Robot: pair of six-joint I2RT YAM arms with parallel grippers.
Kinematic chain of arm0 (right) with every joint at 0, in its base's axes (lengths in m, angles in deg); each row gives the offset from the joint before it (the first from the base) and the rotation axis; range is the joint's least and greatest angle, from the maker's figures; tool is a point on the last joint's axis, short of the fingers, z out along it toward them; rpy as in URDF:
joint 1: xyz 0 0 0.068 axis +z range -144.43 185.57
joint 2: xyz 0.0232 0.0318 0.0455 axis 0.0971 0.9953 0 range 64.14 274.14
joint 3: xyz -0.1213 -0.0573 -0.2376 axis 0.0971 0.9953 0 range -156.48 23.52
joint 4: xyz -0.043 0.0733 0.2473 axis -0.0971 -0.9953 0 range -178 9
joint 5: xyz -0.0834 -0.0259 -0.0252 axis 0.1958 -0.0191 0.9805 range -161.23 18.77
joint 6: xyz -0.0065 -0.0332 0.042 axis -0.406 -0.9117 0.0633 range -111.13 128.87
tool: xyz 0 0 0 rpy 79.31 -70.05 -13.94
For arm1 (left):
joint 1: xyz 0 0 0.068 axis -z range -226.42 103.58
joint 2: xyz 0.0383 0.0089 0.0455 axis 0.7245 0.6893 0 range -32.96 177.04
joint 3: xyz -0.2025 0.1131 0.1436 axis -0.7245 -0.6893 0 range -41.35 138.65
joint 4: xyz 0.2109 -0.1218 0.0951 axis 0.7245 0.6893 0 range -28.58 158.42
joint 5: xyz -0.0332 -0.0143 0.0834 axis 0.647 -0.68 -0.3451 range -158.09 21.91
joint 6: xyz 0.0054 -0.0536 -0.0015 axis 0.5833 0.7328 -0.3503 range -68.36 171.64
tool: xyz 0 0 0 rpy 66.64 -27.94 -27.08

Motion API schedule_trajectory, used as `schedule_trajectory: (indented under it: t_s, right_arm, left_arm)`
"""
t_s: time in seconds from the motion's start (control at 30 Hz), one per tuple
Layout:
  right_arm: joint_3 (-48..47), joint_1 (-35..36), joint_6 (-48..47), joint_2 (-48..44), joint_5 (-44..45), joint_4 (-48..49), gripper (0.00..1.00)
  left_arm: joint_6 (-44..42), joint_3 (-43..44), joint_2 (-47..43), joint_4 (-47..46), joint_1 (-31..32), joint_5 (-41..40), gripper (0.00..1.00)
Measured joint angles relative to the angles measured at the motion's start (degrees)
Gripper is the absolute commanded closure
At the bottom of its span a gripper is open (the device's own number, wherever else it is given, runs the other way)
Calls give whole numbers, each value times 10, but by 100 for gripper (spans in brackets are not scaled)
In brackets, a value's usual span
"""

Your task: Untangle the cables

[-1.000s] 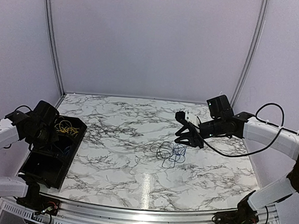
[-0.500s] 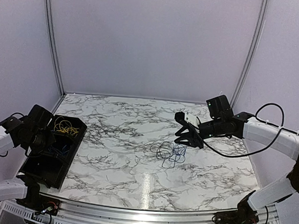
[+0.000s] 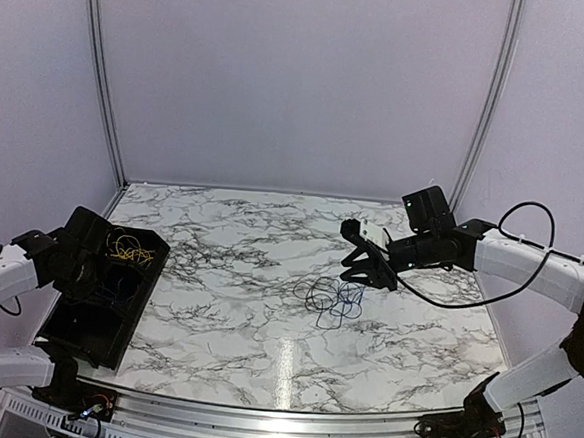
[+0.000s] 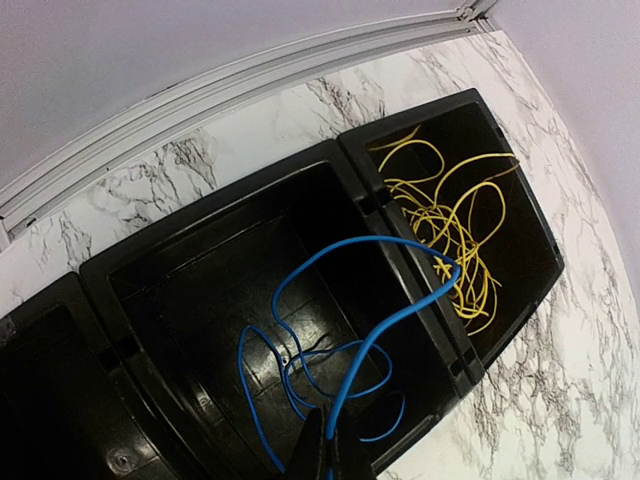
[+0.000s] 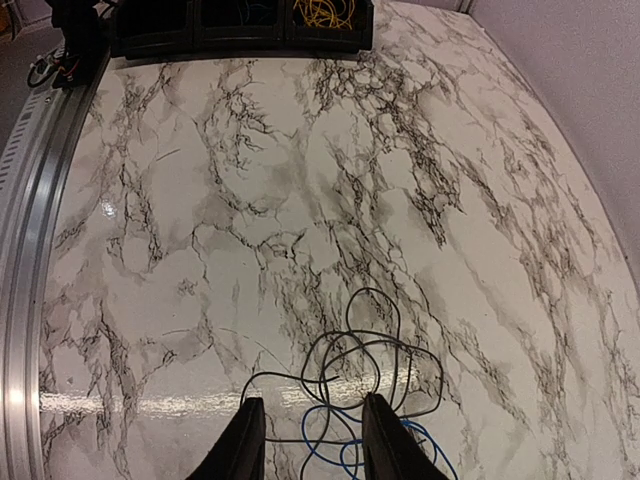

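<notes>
A black three-compartment tray holds a yellow cable in its far compartment. A bright blue cable lies looped in the middle compartment. My left gripper is shut on this blue cable just above the tray. A tangle of black cables and a second blue cable lies on the marble table. My right gripper is open and empty, well above the table at the right edge of that tangle.
The tray's near compartment looks empty. A metal rail runs along the table's front edge. White walls with metal posts close in the back and sides.
My left arm has shifted a little over the tray, first lower and left, then back right. The right arm and the tangle on the table have barely moved.
</notes>
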Motion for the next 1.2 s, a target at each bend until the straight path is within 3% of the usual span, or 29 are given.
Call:
schedule_trajectory:
  t_s: [0.17, 0.23, 0.3, 0.53, 0.77, 0.93, 1.07, 1.1, 1.17, 1.2]
  right_arm:
    - [0, 0, 0, 0, 2, 0, 66]
    - [0, 0, 0, 0, 2, 0, 66]
    - [0, 0, 0, 1, 2, 0, 66]
    - [0, 1, -1, 4, 4, -3, 66]
    - [0, 6, -2, 6, 9, -4, 66]
    - [0, 6, -1, 8, 10, -3, 66]
    - [0, 6, 13, 22, 23, -2, 68]
    - [-1, 6, 19, 30, 30, -2, 69]
    - [-5, 6, 31, 53, 48, -3, 70]
    - [-7, 3, 36, 61, 55, -3, 71]
  left_arm:
    - [31, -22, 12, -24, -1, -5, 64]
    - [35, -30, 7, -28, -1, -5, 46]
    - [35, -36, -8, -28, -1, -6, 33]
    - [-47, 11, -81, -15, -2, -60, 30]
    - [-154, 75, -33, -13, -3, -92, 29]
    - [-260, 95, 39, -37, -2, -17, 35]
    - [-334, 96, 65, -114, 34, 64, 36]
    - [-349, 96, 70, -138, 56, 75, 32]
    - [-381, 98, 84, -179, 101, 88, 3]
    - [-400, 103, 96, -201, 129, 90, 1]
